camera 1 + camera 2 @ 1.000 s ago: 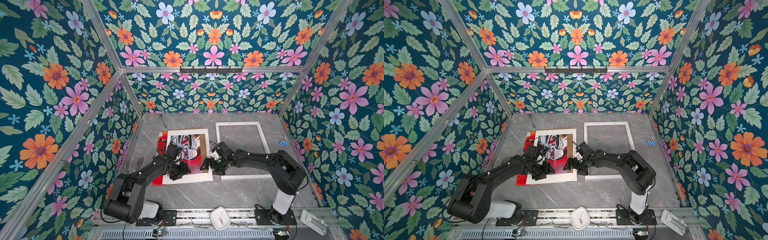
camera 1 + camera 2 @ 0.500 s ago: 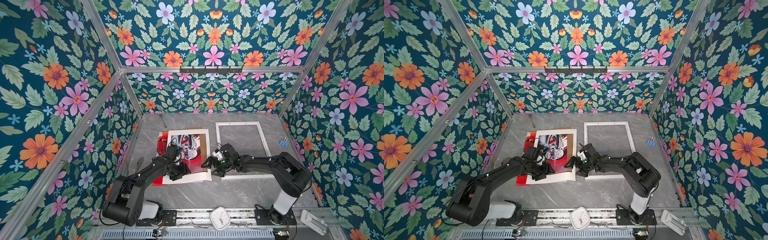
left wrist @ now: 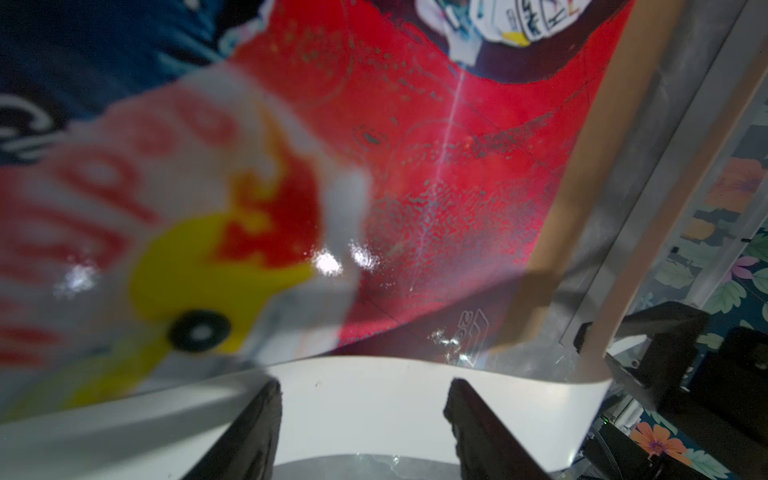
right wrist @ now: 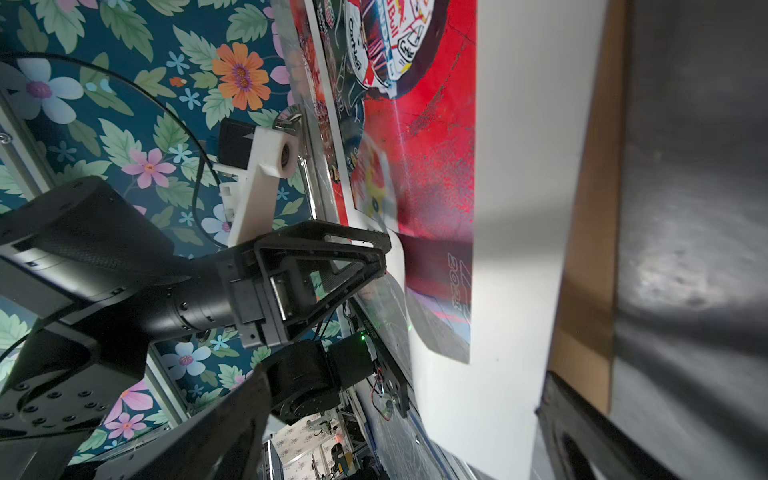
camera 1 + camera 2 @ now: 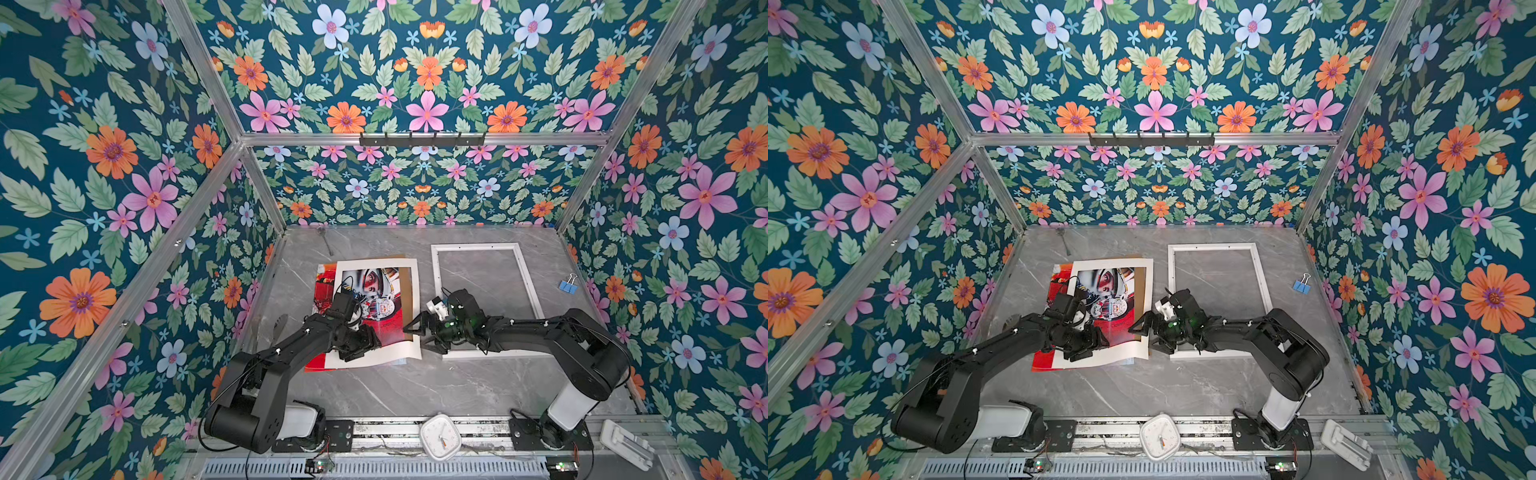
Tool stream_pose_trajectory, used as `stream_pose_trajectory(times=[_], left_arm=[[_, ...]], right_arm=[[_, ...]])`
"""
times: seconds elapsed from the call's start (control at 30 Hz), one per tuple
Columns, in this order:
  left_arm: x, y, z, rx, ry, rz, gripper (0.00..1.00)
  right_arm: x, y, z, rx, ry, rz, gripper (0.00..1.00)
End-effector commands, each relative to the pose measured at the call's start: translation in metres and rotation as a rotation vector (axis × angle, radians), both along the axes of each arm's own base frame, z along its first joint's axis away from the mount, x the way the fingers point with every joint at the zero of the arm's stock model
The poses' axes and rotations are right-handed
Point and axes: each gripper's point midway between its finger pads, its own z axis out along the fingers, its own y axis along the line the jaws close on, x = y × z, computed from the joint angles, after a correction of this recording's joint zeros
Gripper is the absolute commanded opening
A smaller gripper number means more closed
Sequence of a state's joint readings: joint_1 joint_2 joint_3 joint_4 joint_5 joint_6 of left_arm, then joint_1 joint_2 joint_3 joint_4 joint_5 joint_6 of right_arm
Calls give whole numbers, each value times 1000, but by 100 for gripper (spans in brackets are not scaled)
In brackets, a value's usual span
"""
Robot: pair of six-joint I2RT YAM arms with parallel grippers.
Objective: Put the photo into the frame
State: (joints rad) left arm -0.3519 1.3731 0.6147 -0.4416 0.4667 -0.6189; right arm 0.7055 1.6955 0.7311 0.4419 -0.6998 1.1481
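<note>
The photo (image 5: 388, 330), red with helmeted faces, lies left of centre in both top views. A white mat board (image 5: 374, 264) with a window covers most of it, and a brown backing board (image 5: 407, 297) lies under both. The empty white frame (image 5: 434, 282) lies flat to its right. My left gripper (image 5: 365, 345) rests over the mat's near strip (image 3: 365, 399), fingers (image 3: 257, 419) apart and holding nothing. My right gripper (image 5: 415, 336) stands wide open at the mat's near right corner (image 4: 478, 415), which is raised between its fingers (image 4: 237, 415).
A blue binder clip (image 5: 567, 286) lies right of the frame near the right wall. A white clock (image 5: 440, 436) and a white plastic part (image 5: 627, 444) sit on the front rail. Floral walls close in the left, back and right.
My right gripper has risen a little and turned at the near corner of the mat, and the mat's near edge now curls up. The left arm has hardly moved.
</note>
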Motion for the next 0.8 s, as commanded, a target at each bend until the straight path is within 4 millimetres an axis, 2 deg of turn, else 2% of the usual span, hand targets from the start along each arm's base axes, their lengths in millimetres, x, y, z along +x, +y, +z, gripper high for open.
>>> stream_pose_trajectory(times=[0.0, 0.13, 0.2, 0.5, 0.63, 0.77], left_arm=[[-11, 9, -13, 56, 41, -8, 67], [-10, 9, -13, 54, 41, -8, 67], [-11, 9, -13, 53, 47, -8, 67], [-11, 8, -13, 50, 48, -8, 67], [-10, 8, -13, 50, 48, -10, 66], [-8, 7, -10, 46, 43, -11, 66]], right_arm=[[1, 6, 19, 65, -54, 16, 99], [1, 3, 18, 62, -62, 5, 99], [-1, 1, 29, 79, -88, 3, 99], [-2, 1, 32, 110, -97, 0, 99], [-2, 1, 29, 99, -86, -2, 98], [0, -2, 17, 51, -70, -15, 91]])
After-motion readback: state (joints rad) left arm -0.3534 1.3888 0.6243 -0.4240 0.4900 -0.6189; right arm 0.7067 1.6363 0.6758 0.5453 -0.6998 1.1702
